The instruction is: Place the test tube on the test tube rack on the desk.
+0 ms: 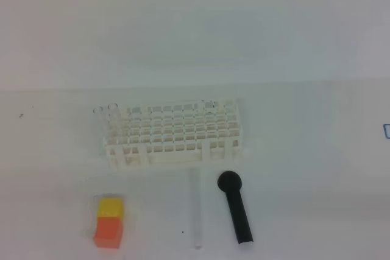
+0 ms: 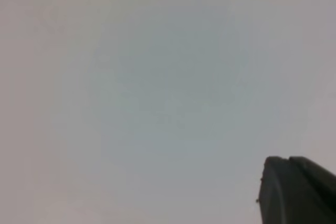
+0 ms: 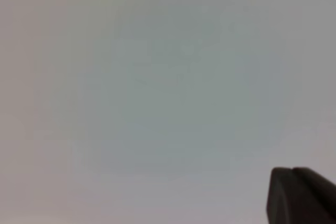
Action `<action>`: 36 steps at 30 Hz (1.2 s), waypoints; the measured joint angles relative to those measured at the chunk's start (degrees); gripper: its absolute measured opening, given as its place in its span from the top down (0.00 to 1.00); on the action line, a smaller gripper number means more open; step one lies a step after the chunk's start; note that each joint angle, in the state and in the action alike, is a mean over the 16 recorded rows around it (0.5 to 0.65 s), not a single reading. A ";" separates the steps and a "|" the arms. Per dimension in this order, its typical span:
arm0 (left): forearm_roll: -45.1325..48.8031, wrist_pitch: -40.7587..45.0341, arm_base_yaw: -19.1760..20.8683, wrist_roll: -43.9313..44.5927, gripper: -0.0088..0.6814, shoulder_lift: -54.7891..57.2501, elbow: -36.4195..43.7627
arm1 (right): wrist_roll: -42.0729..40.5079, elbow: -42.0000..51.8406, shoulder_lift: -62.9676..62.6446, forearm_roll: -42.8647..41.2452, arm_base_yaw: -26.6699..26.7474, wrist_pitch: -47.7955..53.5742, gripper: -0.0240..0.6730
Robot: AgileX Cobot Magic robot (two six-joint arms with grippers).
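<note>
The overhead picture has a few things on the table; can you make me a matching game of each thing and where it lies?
Things:
1. test tube rack
2. test tube
3. black stick
4. yellow and orange block

Places:
A. lower left of the desk
B. lying flat just left of the black stick
C. farthest back, in the middle
D. in front of the rack's right end, round head toward it

Pairs: 1-C, 2-B, 3-D, 4-A

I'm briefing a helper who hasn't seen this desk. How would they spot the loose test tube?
Find the white rack mid-desk. Just in front of it, between an orange-and-yellow block and a black stick, lies the test tube. It is clear, thin and flat on the desk, unlike the tubes standing in the rack.
</note>
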 joint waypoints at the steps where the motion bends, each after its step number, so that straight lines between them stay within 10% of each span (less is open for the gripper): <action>1: 1.59 2.92 -0.01 -0.86 0.99 0.48 -1.92 | 0.00 -1.32 0.25 0.00 0.00 1.37 0.97; 8: 3.85 29.80 -0.01 -1.15 0.99 6.10 -15.60 | 0.00 -13.46 4.56 0.00 0.00 15.01 0.97; 15: -16.69 49.03 -0.02 6.89 0.99 12.99 -20.53 | 0.00 -24.23 13.49 0.93 0.00 31.79 0.97; 27: -69.00 54.67 -0.08 52.35 0.99 29.79 -18.29 | -1.37 -30.09 24.89 9.84 0.00 46.83 0.97; 36: -83.16 52.46 -5.84 75.44 0.99 49.52 -21.83 | -2.84 -30.24 25.76 15.45 0.00 47.01 0.97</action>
